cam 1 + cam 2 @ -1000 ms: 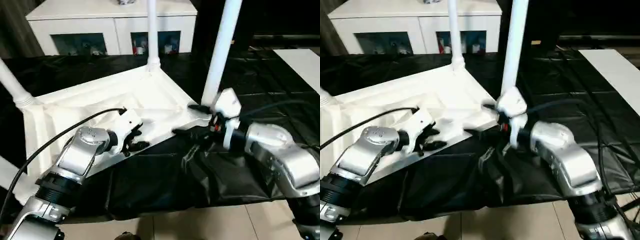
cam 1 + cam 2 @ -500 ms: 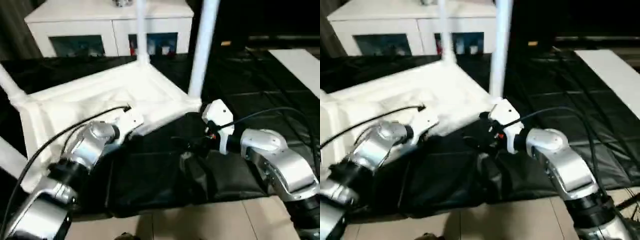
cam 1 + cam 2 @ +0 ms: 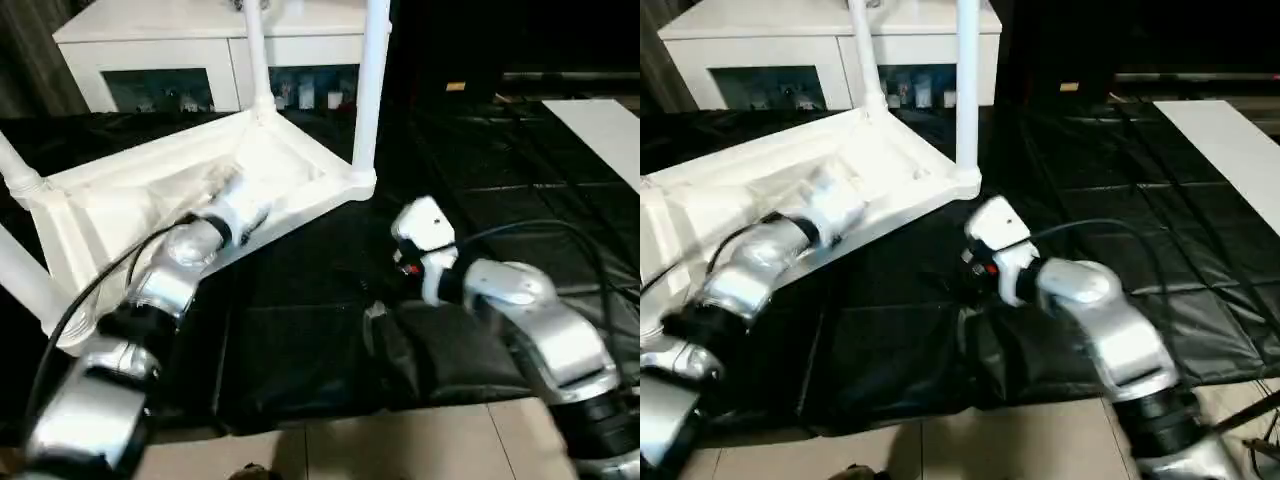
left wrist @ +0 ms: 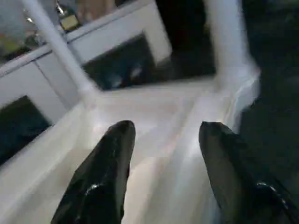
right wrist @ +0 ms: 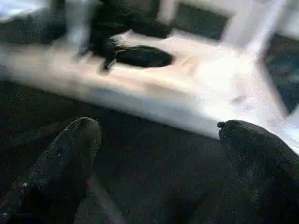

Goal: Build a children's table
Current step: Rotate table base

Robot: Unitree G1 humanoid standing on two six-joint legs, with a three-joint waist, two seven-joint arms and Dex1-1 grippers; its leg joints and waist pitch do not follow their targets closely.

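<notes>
Currently inverted at upper left: children's table [image 3: 130, 205], legs upright. Left gripper [image 4: 161, 154] over its underside, jaws half parted, empty, nearer. Right gripper [image 5: 159, 140] wide open, table edge ahead.

The worktop [image 3: 520, 170] is covered in wrinkled black sheeting. The upturned white table [image 3: 150, 200] lies at centre left of the frame, its legs [image 3: 372, 80] rising upward.
</notes>
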